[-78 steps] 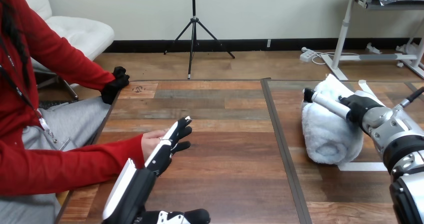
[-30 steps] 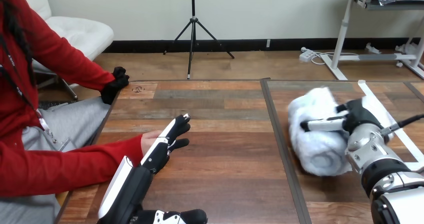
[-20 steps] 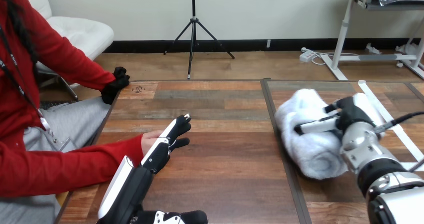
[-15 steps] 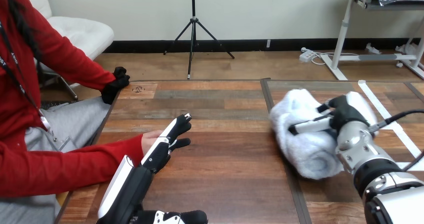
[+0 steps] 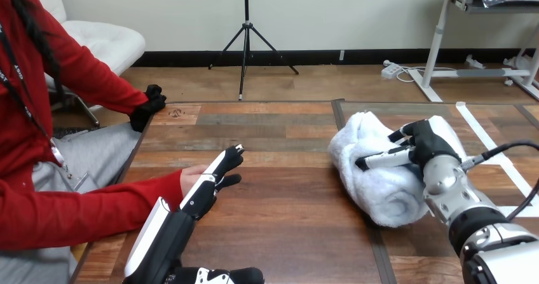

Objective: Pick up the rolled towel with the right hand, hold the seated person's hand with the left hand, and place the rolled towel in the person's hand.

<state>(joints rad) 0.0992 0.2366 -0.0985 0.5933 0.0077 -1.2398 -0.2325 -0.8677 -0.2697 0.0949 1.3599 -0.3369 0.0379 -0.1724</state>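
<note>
The white rolled towel (image 5: 375, 176) is right of the table's middle, just over the wood. My right hand (image 5: 424, 145) grips it from the right, its fingers curled over the top. My left hand (image 5: 208, 183) is at the near left with straight fingers pointing away from me. It lies flat against the person's hand (image 5: 189, 178), which rests on the table at the end of a red sleeve and is mostly hidden behind my hand. I see none of my fingers curled round it.
The person's other hand (image 5: 147, 105), in a black glove, rests at the table's far left corner. A dark seam (image 5: 343, 131) runs front to back across the table. A white tape strip (image 5: 492, 149) lies on the right part.
My right hand has closed on the towel and carried it leftward onto the seam, towards the table's middle. My left hand and the person's hand have stayed put.
</note>
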